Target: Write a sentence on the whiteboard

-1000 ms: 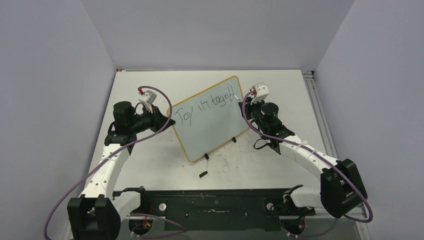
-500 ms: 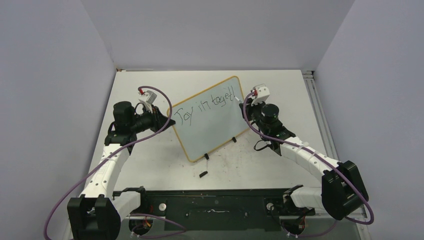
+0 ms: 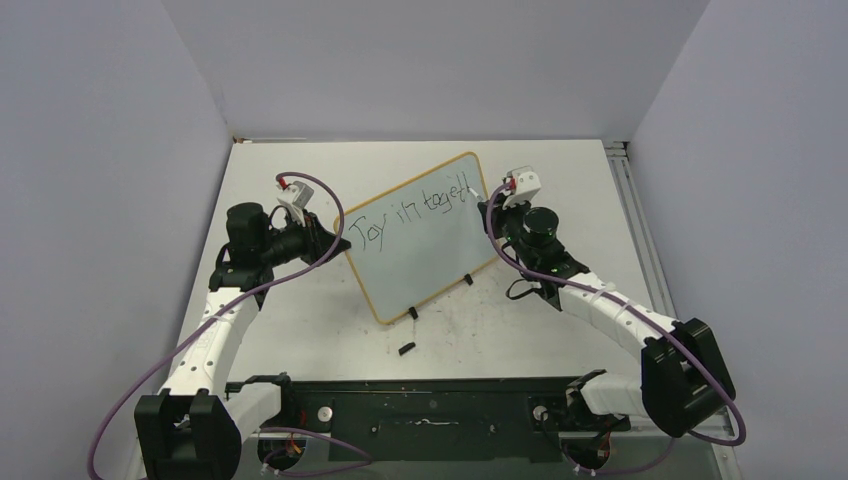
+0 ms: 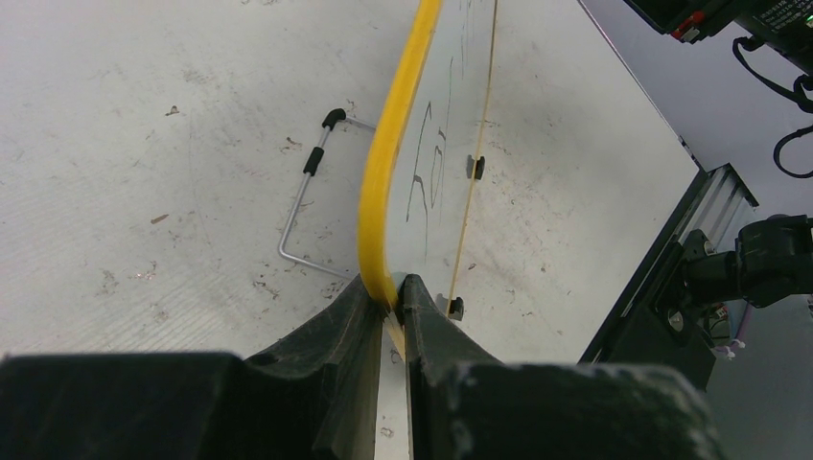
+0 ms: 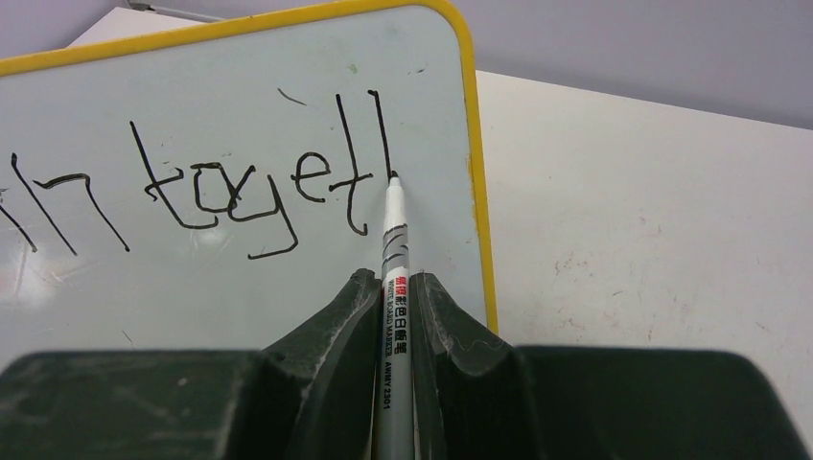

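Change: marker (image 5: pixel 394 240) tip scarcely shifted, at foot of newest upright; sentence (image 5: pixel 230 196) unfinished.
Right gripper (image 5: pixel 395 287): pinches marker.
Left gripper (image 4: pixel 391 287): pinches whiteboard (image 3: pixel 420 250) left edge.

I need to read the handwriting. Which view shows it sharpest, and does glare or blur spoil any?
Right wrist: black handwritten words crisp on the glossy yellow-framed whiteboard, faint sheen lower left; left wrist: board nearly edge-on, letters squashed; top external: writing small but legible.

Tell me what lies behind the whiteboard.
Left wrist view: a bent metal wire bracket with black sleeves lies on the table behind the whiteboard. From above, the board covers that spot, so the rest is hidden.
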Controlling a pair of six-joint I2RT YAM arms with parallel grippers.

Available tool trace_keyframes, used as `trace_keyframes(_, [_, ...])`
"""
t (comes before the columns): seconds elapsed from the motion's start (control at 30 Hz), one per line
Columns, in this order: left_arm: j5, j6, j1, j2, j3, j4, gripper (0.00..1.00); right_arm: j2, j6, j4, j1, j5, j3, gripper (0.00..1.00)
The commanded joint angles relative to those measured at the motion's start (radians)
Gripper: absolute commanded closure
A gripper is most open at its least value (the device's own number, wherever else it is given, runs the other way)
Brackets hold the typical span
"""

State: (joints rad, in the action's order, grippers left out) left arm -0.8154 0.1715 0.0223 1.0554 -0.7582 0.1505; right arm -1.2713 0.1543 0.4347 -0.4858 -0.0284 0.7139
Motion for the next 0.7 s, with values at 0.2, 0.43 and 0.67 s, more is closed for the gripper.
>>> trace_keyframes(0.2, [0.015, -0.032, -0.002, 0.016, -0.02, 0.04, 1.0, -0.044, -0.002, 0.096, -0.005, 0.025, 0.057, 0.95])
trace_keyframes(0.43, [0.015, -0.032, -0.002, 0.017, -0.019, 0.04, 1.0, -0.068, -0.004, 0.116, -0.003, 0.06, 0.069, 0.95])
trace_keyframes(0.67, [0.017, -0.032, -0.002, 0.014, -0.02, 0.04, 1.0, -0.071, -0.006, 0.097, -0.001, 0.081, 0.062, 0.95])
